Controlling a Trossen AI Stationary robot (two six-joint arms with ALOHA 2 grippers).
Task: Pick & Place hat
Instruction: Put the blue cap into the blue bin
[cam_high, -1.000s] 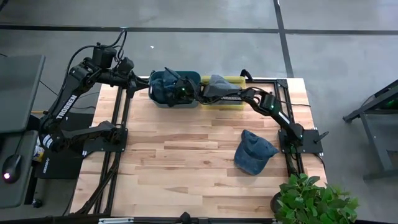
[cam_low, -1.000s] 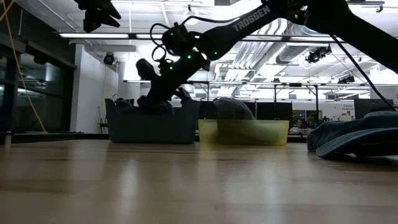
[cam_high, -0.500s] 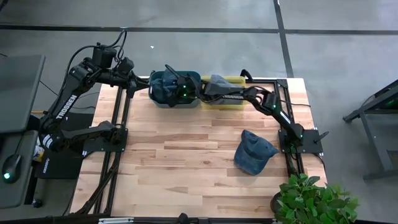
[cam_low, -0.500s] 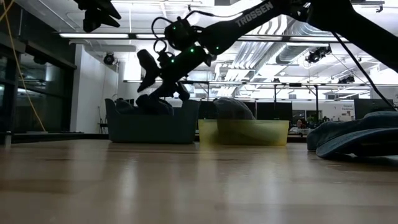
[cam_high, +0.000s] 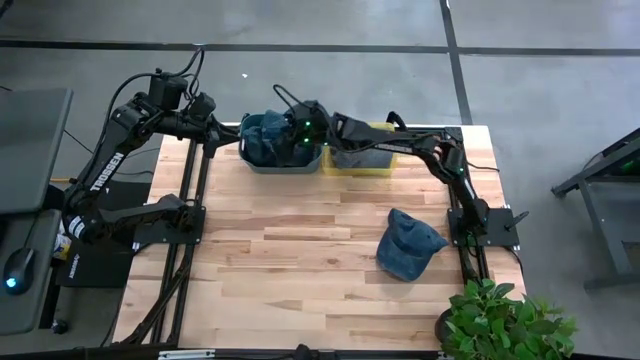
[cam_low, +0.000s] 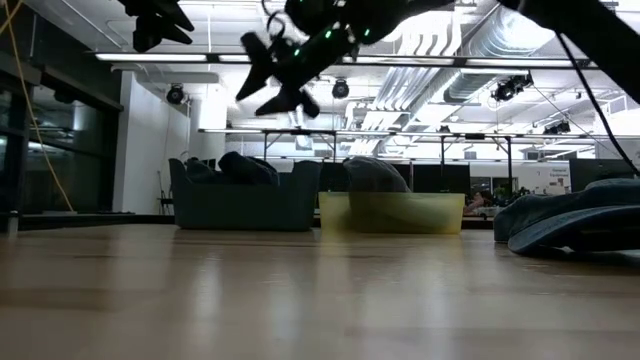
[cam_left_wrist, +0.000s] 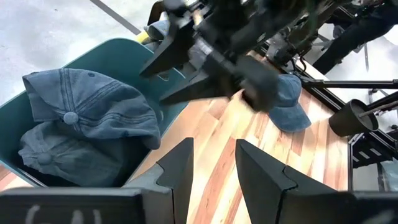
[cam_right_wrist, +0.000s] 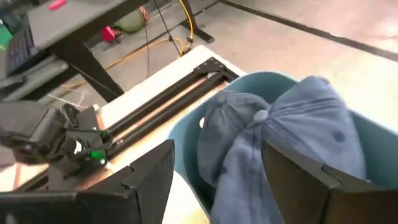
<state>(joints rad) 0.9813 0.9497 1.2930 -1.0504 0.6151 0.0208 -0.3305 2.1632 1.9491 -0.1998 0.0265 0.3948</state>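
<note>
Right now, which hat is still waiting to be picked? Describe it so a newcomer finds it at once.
Start at the wooden table and look toward the potted plant at its corner. Just beside it a blue denim cap lies alone on the bare boards. Every other hat sits inside the teal bin or the yellow bin.

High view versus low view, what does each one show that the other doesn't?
Only the high view shows the denim hats lying inside the teal bin and the potted plant. Only the low view shows how high the right gripper is above the bin, plus the room behind. Both show the teal bin, the yellow bin with its hat, and the loose hat on the table.
</note>
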